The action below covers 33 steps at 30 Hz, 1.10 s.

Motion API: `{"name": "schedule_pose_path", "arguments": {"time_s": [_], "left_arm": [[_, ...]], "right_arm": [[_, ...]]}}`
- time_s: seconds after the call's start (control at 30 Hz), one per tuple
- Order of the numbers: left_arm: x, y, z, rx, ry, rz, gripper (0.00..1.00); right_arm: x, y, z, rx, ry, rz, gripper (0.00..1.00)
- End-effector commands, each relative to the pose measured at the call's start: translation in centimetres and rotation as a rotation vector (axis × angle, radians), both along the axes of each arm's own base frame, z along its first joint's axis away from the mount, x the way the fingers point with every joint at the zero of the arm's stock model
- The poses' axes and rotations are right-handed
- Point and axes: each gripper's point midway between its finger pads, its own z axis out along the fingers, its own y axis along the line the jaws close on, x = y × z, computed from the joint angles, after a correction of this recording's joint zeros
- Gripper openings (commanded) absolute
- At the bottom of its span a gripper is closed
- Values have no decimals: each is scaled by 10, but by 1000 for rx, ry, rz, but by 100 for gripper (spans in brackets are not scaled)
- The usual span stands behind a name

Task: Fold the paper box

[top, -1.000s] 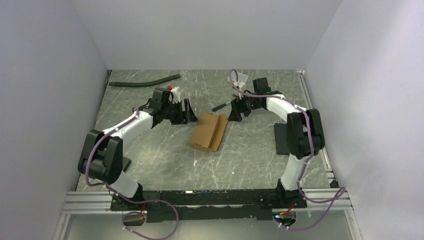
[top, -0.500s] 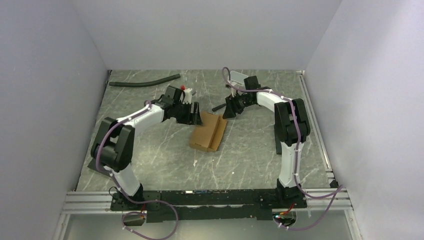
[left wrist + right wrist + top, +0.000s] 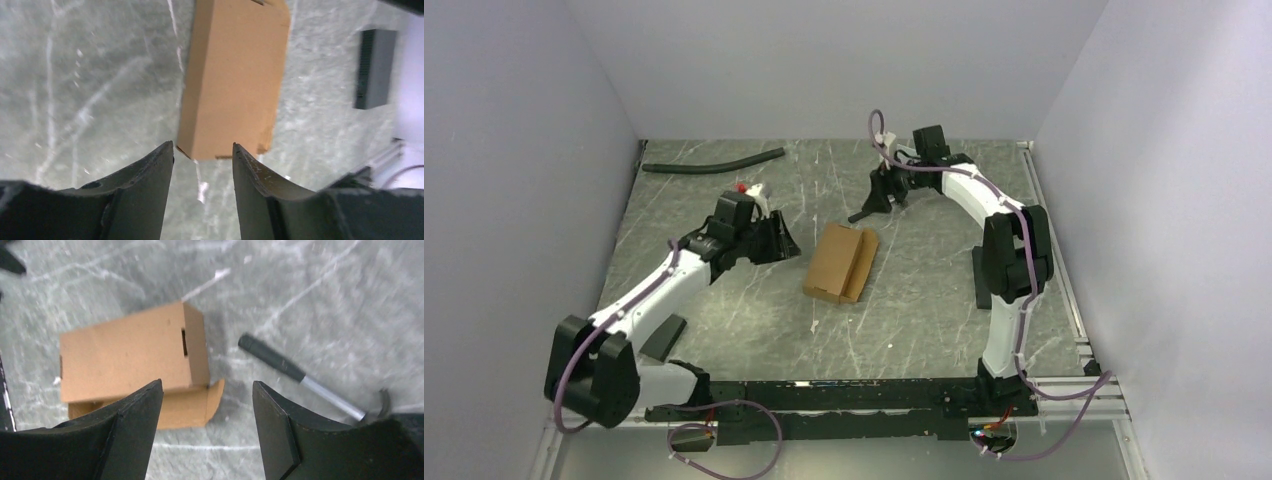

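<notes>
The paper box (image 3: pixel 840 262) is a small brown cardboard carton lying on the grey marbled table, with one flap sticking out along its right side. It shows in the left wrist view (image 3: pixel 235 75) and in the right wrist view (image 3: pixel 130 352). My left gripper (image 3: pixel 784 240) is open and empty, a little left of the box; in its own view (image 3: pixel 202 146) the box's near corner lies just past the fingertips. My right gripper (image 3: pixel 882 198) is open and empty, above the table behind the box; in its own view (image 3: pixel 207 385) the flap lies between the fingertips.
A black-handled tool with a metal shaft (image 3: pixel 864 212) lies behind the box, also in the right wrist view (image 3: pixel 300 375). A black hose (image 3: pixel 714 162) lies at the back left. A flat black slab (image 3: pixel 982 277) lies by the right arm, another (image 3: pixel 662 335) by the left arm.
My left arm has drawn back to the left, away from the box. My right gripper has lifted and moved back from the box. The box has not moved.
</notes>
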Motion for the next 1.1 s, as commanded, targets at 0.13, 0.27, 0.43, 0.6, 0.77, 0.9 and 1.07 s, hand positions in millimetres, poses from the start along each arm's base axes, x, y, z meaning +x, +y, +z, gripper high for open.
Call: {"name": "schedule_pose_path", "arguments": {"time_s": [0.13,0.27,0.43,0.6,0.77,0.9,1.07], "left_arm": [[-69,-48,-20,-423,338,28,47],[-71,-56,-29,-415,355,37,52],[-66,-61,-44,-412,398,69,53],[-58,-55,-64,-337,437,136,53],[-43,-46,-77,-232,430,169,51],[-16,-39,-73,-162,378,159,50],[20,-29,-74,-111,345,127,49]], "right_arm": [[9,55,8,36,71,27,70],[11,55,-13,-10,119,0,67],[4,57,-31,-35,172,0,61],[-10,57,-37,-47,204,18,50],[-25,45,-36,-68,214,-22,32],[-46,29,-38,-75,244,-83,28],[-90,11,-45,-55,356,-199,28]]}}
